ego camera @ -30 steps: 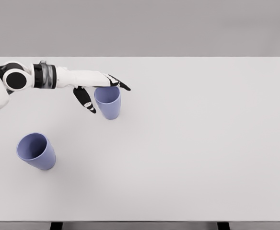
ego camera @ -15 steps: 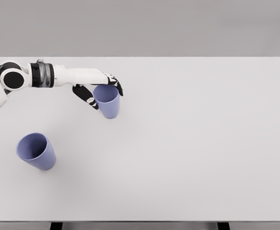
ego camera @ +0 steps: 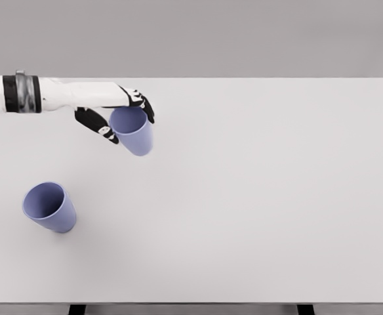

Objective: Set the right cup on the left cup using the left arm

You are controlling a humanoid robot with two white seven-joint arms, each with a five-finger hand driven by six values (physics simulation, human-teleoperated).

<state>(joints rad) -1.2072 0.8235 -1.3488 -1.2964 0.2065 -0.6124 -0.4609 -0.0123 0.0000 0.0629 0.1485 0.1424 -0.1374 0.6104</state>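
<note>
Two blue-violet cups show in the head view. My left hand (ego camera: pixel 122 115) is shut on the rim of the right cup (ego camera: pixel 134 133), fingers behind it and thumb in front, and the cup hangs tilted off the table at the upper left. The left cup (ego camera: pixel 50 207) stands upright on the white table (ego camera: pixel 257 197) near the left front, well below and to the left of the held cup. My white left arm (ego camera: pixel 54 96) enters from the left edge. The right arm is out of view.
Only the table's far edge and a grey wall lie behind the hand.
My left hand closed its fingers around the right cup, then lifted it and carried it a little to the left, tilting it. The left cup stayed put.
</note>
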